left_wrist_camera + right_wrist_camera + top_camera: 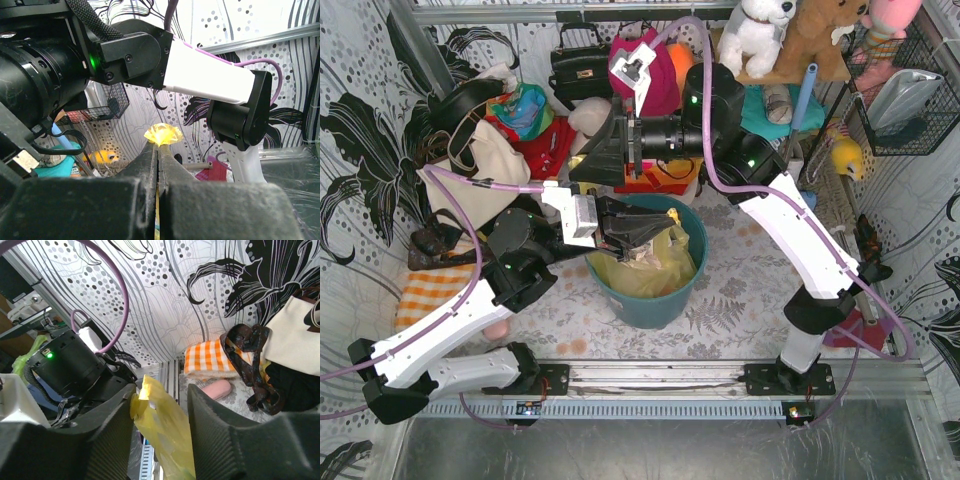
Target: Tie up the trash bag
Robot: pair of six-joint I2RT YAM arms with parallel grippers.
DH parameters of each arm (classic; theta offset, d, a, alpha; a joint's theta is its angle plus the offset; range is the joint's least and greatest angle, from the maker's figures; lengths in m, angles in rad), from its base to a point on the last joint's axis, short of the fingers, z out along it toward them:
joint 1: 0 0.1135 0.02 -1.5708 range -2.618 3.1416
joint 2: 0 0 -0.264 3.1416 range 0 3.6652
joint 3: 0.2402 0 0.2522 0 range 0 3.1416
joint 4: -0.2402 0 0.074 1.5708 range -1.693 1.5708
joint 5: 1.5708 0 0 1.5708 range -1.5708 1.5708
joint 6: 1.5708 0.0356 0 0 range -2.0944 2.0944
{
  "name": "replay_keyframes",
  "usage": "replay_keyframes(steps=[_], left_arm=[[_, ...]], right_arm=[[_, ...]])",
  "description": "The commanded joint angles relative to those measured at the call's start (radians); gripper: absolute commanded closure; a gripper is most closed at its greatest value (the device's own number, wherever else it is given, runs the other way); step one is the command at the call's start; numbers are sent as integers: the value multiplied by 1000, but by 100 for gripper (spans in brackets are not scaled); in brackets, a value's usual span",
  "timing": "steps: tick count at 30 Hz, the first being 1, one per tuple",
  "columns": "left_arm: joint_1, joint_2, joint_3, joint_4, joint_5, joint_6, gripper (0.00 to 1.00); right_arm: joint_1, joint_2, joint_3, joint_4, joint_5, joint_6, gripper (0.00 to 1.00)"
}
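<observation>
Trash bag (655,268): yellow-green film, sitting in the teal bin (655,308) on the worktop (745,290). Left claw (158,150): pressing together on a gathered corner, a tuft poking out past its tips. Right claw (160,391): standing spread, a fold of bag hanging between its fingers and brushing one.

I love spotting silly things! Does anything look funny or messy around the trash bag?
No spill that I can see. The trash bag looks bunched up inside the bin instead of spread over its rim. A bit of it is pinched in the shut left gripper, and a strip hangs inside the open right gripper.
</observation>
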Motion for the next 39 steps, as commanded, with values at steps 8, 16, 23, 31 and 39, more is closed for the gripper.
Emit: replay_keyframes(steps=[8,16,23,31,39], left_arm=[[-1,-5,4,52,-8,-16,100],[-1,-7,4,55,-13,-15,100],[-1,-3,4,58,-15,-17,100],[-1,-3,4,57,-14,-17,100],[-1,-4,2,59,-14,-17,100]], right_arm=[[9,-34,-4,5,40,-29,56],[9,-80,-69,24,42,-38,56],[9,-102,-115,55,43,-27,53],[9,-101,-107,60,39,-22,52],[9,-97,-104,67,49,-16,81]])
